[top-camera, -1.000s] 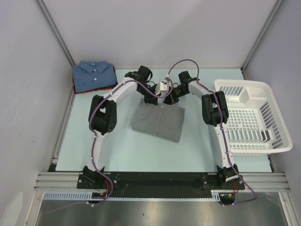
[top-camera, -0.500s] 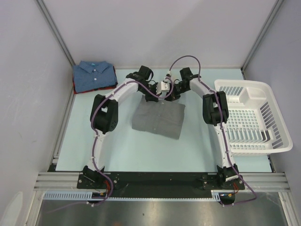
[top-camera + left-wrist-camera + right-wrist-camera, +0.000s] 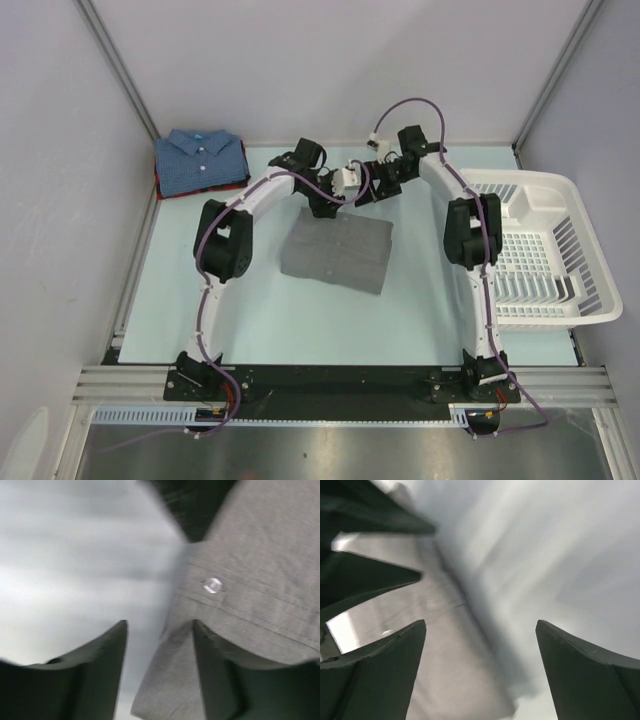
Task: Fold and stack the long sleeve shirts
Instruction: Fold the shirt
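The mid-grey long sleeve shirt lies folded into a rectangle in the middle of the table. My left gripper hovers at its far edge, open; in the left wrist view the gripper has a loose corner of the grey shirt lying between its fingers, ungripped. My right gripper is raised just beyond the far edge, open wide; the right wrist view, blurred, shows grey cloth below the gripper. A folded blue shirt rests on a dark red one at the far left corner.
A white slatted basket stands at the right side of the table. Both arms arch over the far half, with purple cables looping above them. Enclosure walls and metal posts ring the table.
Both grippers have opened and let go of the grey shirt's far edge. The right gripper has lifted and pulled back toward the far wall. The shirt now lies flat.
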